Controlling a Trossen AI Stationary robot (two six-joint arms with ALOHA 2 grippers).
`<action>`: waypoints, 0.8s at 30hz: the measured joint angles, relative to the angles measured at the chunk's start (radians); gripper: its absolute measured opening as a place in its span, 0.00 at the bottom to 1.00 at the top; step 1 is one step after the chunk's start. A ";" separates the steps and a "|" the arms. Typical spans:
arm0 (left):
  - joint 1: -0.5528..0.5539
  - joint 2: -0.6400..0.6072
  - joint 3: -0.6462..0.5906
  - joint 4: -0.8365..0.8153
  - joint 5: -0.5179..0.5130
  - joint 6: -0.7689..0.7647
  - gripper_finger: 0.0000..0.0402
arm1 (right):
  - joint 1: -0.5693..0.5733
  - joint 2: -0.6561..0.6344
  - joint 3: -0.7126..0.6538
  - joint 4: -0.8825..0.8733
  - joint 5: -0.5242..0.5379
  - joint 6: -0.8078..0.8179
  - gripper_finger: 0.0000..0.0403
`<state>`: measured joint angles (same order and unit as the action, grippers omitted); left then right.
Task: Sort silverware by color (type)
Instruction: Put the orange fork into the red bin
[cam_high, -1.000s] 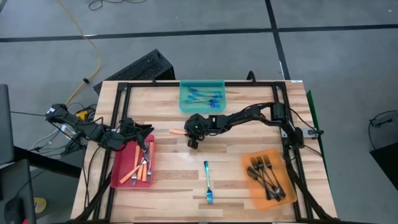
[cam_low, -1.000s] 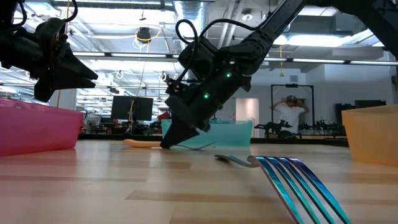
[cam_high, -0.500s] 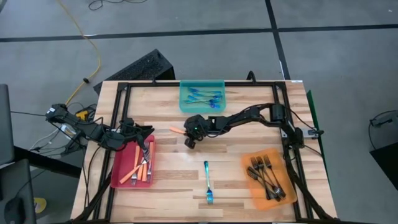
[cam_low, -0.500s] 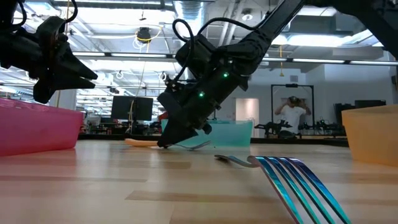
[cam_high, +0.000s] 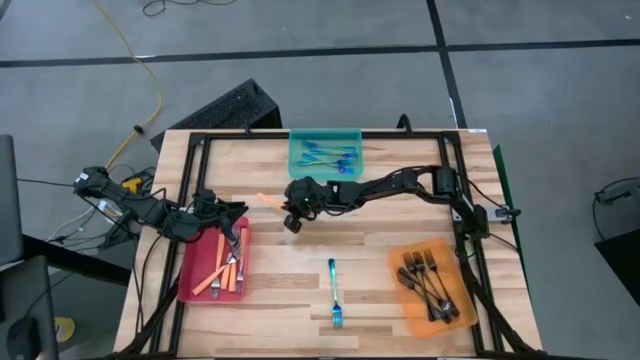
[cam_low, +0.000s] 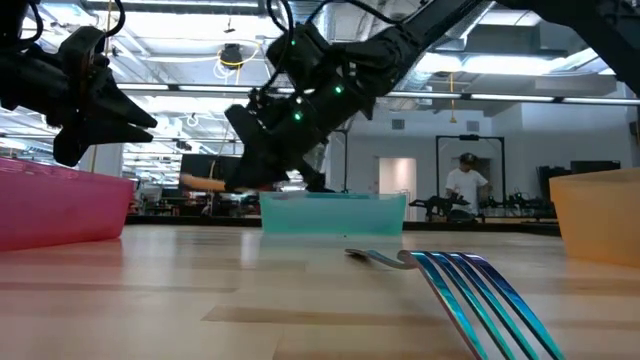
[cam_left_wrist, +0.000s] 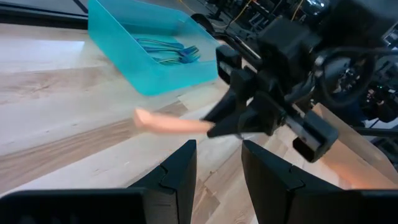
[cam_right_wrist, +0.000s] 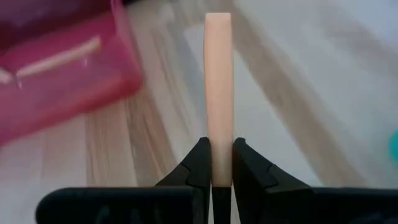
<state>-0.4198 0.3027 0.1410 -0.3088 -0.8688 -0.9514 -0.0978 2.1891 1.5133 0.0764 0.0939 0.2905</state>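
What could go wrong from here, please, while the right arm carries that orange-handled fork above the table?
The right pincer pinches the orange-handled fork only where the handle meets the metal, so the long free handle could pivot or slip out. The left pincer hangs open over the red tray, the likely drop spot, so the arms might crowd there. A careless release could miss the tray.

The right gripper (cam_high: 287, 203) has lifted the orange fork (cam_high: 270, 200) off the table — in the high view both have shifted left and slightly up, from frame centre toward the red tray (cam_high: 196, 284).
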 joint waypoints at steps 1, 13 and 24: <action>0.000 0.000 0.000 0.000 0.000 0.000 0.28 | 0.000 0.000 0.014 -0.004 0.006 0.000 0.16; 0.000 0.000 0.000 0.000 0.028 0.000 0.28 | -0.007 -0.002 0.217 -0.106 0.067 -0.096 0.16; 0.000 0.000 0.000 0.000 0.028 -0.006 0.28 | 0.016 -0.006 0.414 -0.125 0.194 -0.228 0.16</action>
<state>-0.4202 0.3031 0.1410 -0.3088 -0.8406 -0.9569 -0.0822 2.1830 1.9271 -0.0491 0.2878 0.0624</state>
